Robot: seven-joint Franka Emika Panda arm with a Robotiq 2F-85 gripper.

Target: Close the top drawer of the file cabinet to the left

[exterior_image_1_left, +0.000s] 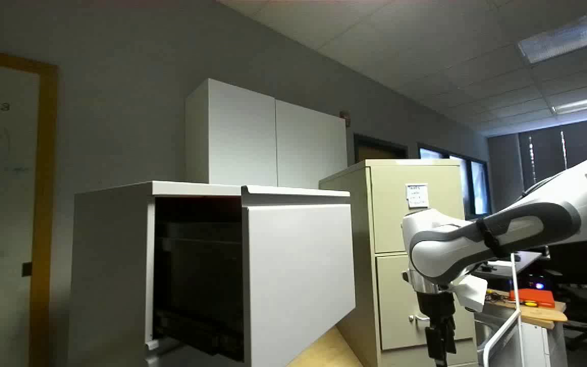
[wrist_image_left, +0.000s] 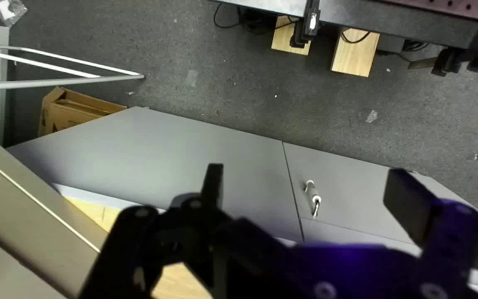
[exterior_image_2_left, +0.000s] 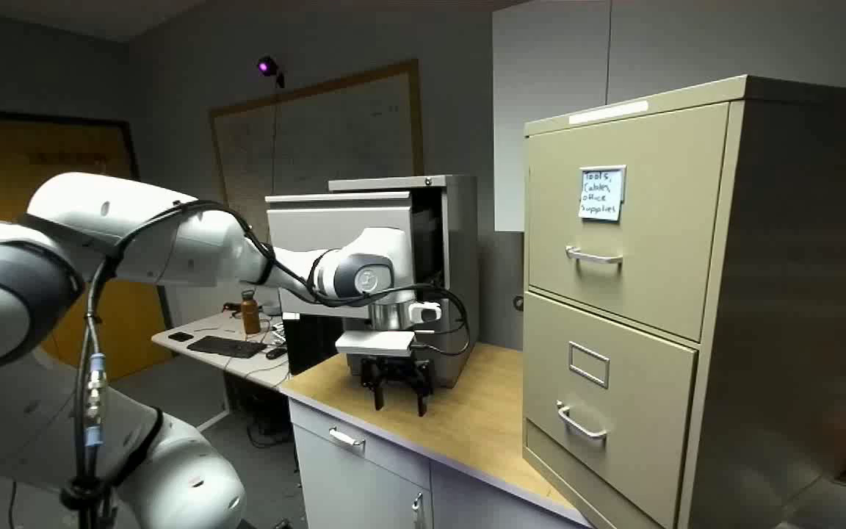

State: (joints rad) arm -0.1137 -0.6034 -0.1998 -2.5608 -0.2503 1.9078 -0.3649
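Nearest the lens in the wrist view, two black fingers (wrist_image_left: pixel 212 182) of the gripper (exterior_image_2_left: pixel 400 406) stand wide apart, holding nothing. In an exterior view they point straight down, seen against the wooden worktop (exterior_image_2_left: pixel 489 397). One white arm (exterior_image_2_left: pixel 136 228) carries them: it comes in from the left edge of an exterior view, slopes gently down along the forearm and turns at the wrist so the gripper hangs upright. A round mark (exterior_image_2_left: pixel 368 279) on the wrist is too small to read.

Close by stands one beige cabinet (exterior_image_2_left: pixel 658 286), two full drawers in sight, one handle (exterior_image_2_left: pixel 595 256) on each. Two label frames (exterior_image_2_left: pixel 589 365) are fixed to its front; the upper holds a pale blue card (exterior_image_2_left: pixel 601 195) handwritten "Tools, Cables, office supplies". Beneath the worktop, a grey base unit (exterior_image_2_left: pixel 360 481) shows two handles.

Beyond the gripper, the file cabinet (exterior_image_2_left: pixel 461 294) rests on the worktop, left of the beige one in an exterior view. Its top drawer (exterior_image_1_left: pixel 298 275) stands far out, the plain front well clear of the body and the dark inside exposed along the side. Seen from that side, arm and drawer are apart.

Farther back come one wall cupboard (exterior_image_1_left: pixel 242 137) with two doors, one desk (exterior_image_2_left: pixel 206 330) bearing one orange bottle (exterior_image_2_left: pixel 250 314) and one keyboard (exterior_image_2_left: pixel 226 346), and one framed whiteboard (exterior_image_1_left: pixel 3 204), its writing mostly too faint to make out.
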